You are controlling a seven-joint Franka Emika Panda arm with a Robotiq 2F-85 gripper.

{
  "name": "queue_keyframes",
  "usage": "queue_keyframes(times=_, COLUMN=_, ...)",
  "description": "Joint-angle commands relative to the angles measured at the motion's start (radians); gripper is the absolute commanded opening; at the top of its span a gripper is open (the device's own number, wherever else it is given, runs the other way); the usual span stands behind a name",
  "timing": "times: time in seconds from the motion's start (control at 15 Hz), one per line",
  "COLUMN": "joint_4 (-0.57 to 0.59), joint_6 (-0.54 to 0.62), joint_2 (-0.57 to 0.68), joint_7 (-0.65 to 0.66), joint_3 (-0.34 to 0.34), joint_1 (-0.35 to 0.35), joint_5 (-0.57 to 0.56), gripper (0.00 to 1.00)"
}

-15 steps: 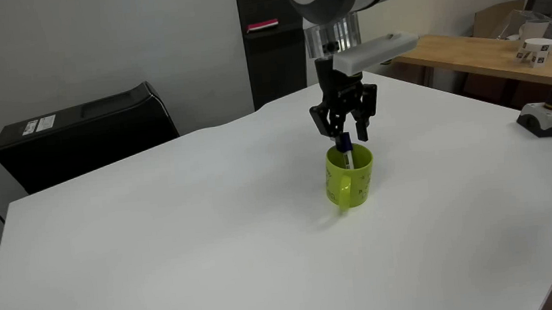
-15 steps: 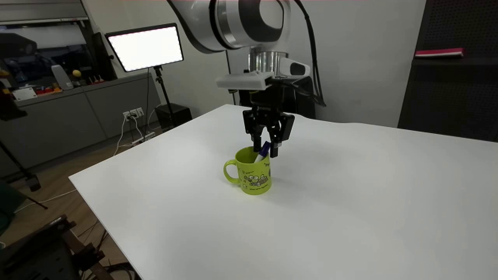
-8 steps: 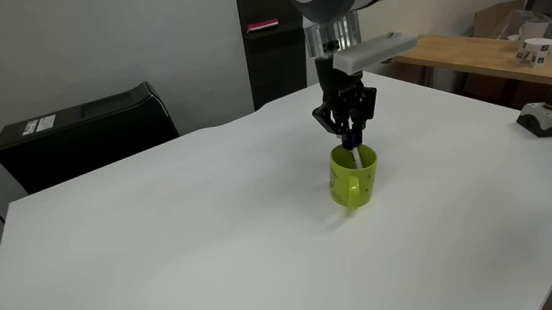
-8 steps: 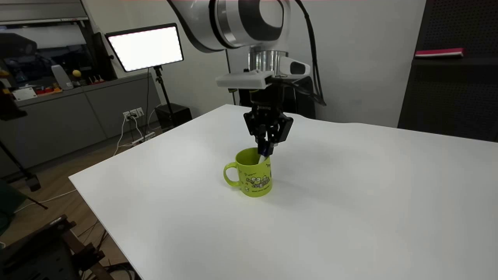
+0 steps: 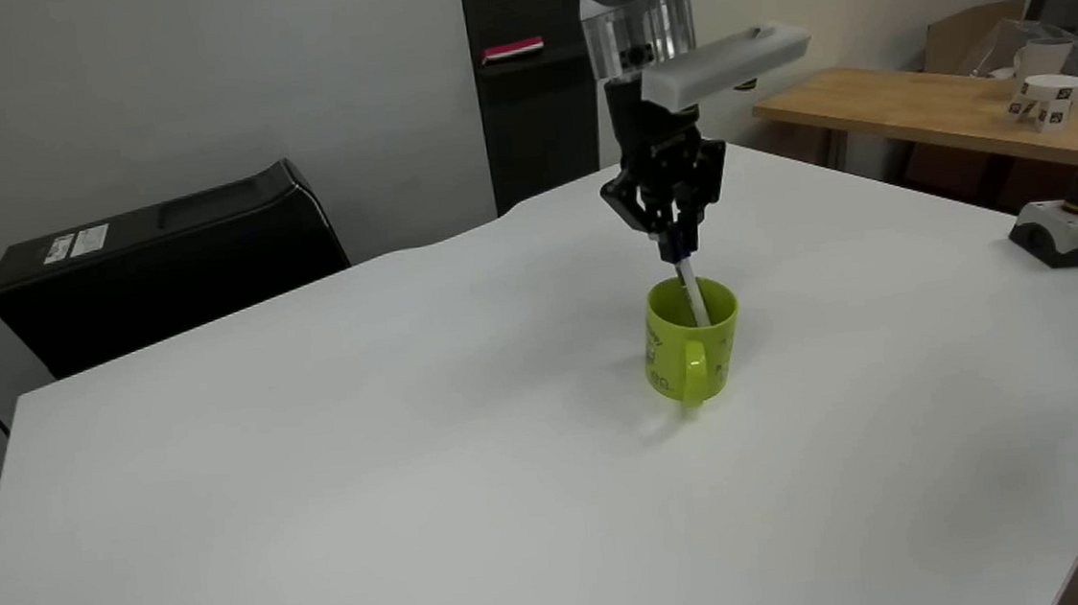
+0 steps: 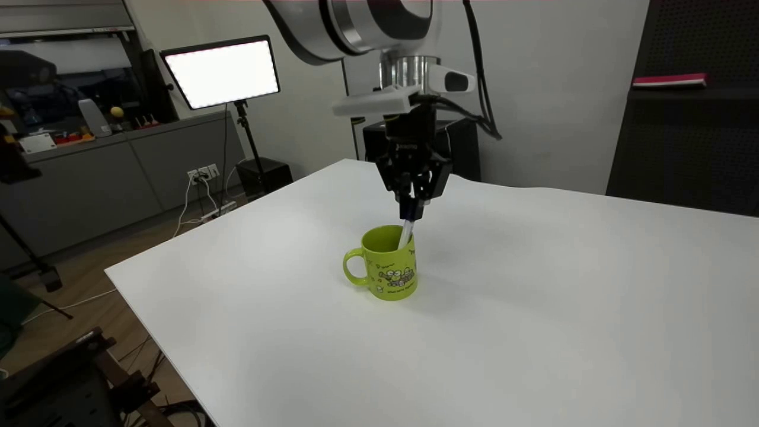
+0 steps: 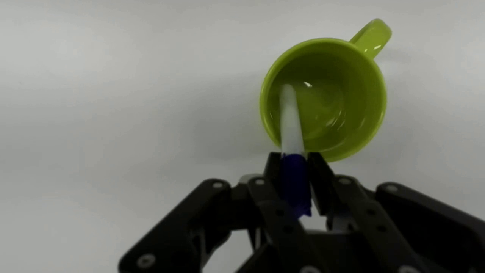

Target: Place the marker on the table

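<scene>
Just above the lime-green mug [image 6: 388, 265], we see the claw [image 7: 294, 158], freshly raised, pinching the marker [image 7: 291, 138] by its blue cap [image 7: 294, 182], the white end [image 7: 289, 96] still inside the mug, so the pick-up seems under way and laying it on the bench [image 6: 533, 296] remains ahead.

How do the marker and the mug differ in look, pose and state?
The marker is thin, white and blue; the mug is wide and lime green. The marker leans, while the mug stands upright on the table. The gripper holds the marker by its blue end; the mug is not gripped.
</scene>
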Motion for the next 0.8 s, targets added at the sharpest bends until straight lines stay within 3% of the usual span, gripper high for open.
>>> queue_keyframes(times=0.0, joint_4=0.029, joint_6=-0.049, joint_2=-0.040, joint_7=0.046, joint_3=-0.014, joint_1=0.010, joint_5=-0.027, gripper=0.06)
queue_keyframes(times=0.4, joint_4=0.086, joint_6=-0.128, joint_2=-0.101, joint_7=0.032, joint_3=-0.015, joint_1=-0.012, joint_5=-0.017, gripper=0.06)
queue_keyframes(times=0.73, joint_4=0.017, joint_6=-0.049, joint_2=-0.174, joint_7=0.109, joint_3=-0.068, joint_1=0.019, joint_5=-0.197, gripper=0.06)
